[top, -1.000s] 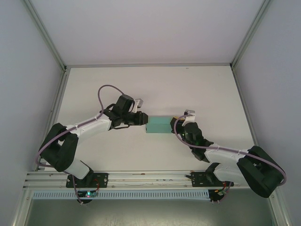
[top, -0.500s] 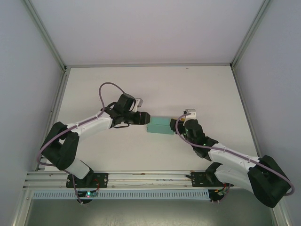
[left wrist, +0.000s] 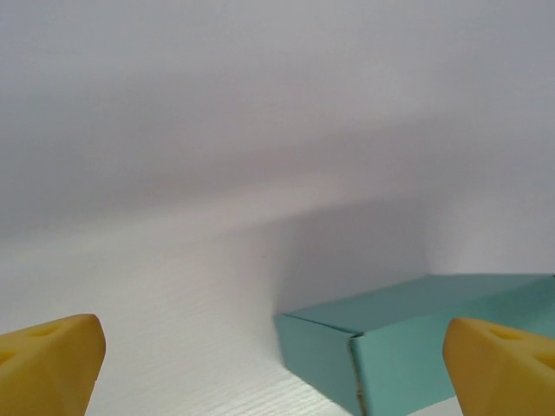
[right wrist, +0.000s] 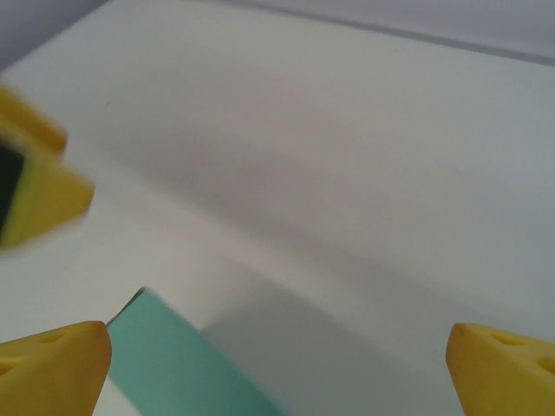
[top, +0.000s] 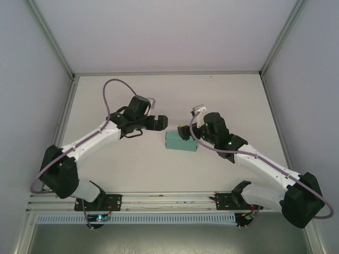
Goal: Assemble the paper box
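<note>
Yellow-tipped jaws of my left gripper [top: 159,122] stand wide open and empty, just off the far left corner of the paper box [top: 179,142]. My right gripper [top: 185,130] is open too, by its far edge. I reckon a low swing could clip the light card and skid it across the bench [top: 132,169]. Teal box lies flat, closed, edges crisp.

The paper box [top: 177,142] is coloured teal-green (plain, one shade); yellow fingertips [left wrist: 52,360] are seen against the white tabletop [top: 238,106].
</note>
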